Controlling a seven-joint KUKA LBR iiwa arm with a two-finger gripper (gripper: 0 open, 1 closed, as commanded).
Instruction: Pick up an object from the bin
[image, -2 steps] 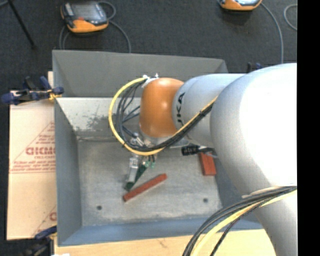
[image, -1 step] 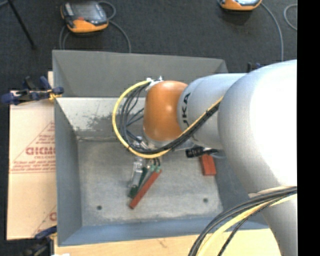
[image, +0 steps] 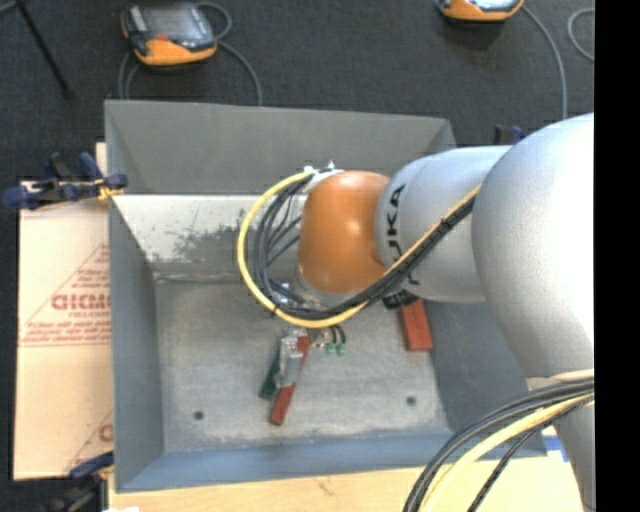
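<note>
**Gripper low over mid-bin**

The grey bin (image: 135, 330) takes the arm (image: 470, 240) from the right, with its orange wrist cover (image: 340, 245) above the floor. The gripper (image: 293, 352) hangs at mid-floor — open or closed, I cannot tell. A red-brown block (image: 415, 326) lies near the right wall. A red-brown stick (image: 283, 404) and a dark green stick (image: 269, 381) lie just below the gripper.

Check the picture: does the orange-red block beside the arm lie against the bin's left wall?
No, the orange-red block lies on the right side of the bin floor, to the right of the gripper.
</note>
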